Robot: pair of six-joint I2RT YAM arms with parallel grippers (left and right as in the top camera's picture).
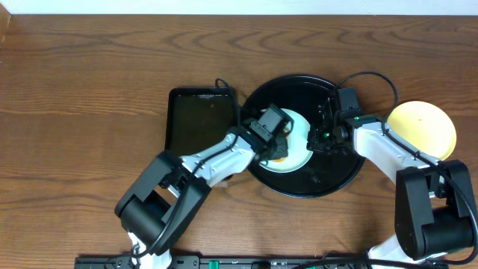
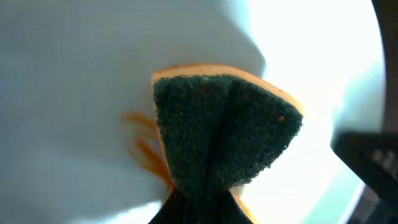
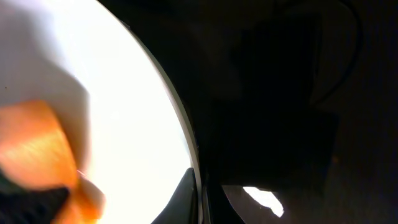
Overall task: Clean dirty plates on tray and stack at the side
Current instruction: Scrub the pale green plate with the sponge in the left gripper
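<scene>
Left fingers [image 2: 186, 213] grasp a sponge [image 2: 224, 130] on the smeared pale plate [image 1: 299, 142] at the centre of the round black tray [image 1: 328, 179]. Right fingers [image 1: 324, 137] sit clenched at that plate's 3 o'clock rim

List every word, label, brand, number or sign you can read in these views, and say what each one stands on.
No readable text in any view.
Overhead: the round black tray, the pale plate on it, the yellow plate and the rectangular tray carry no visible marking.
Overhead, bottom edge: small marks on the dark strip, too small to read.
Wrist views: the sponge and the plate surface are plain.
</scene>
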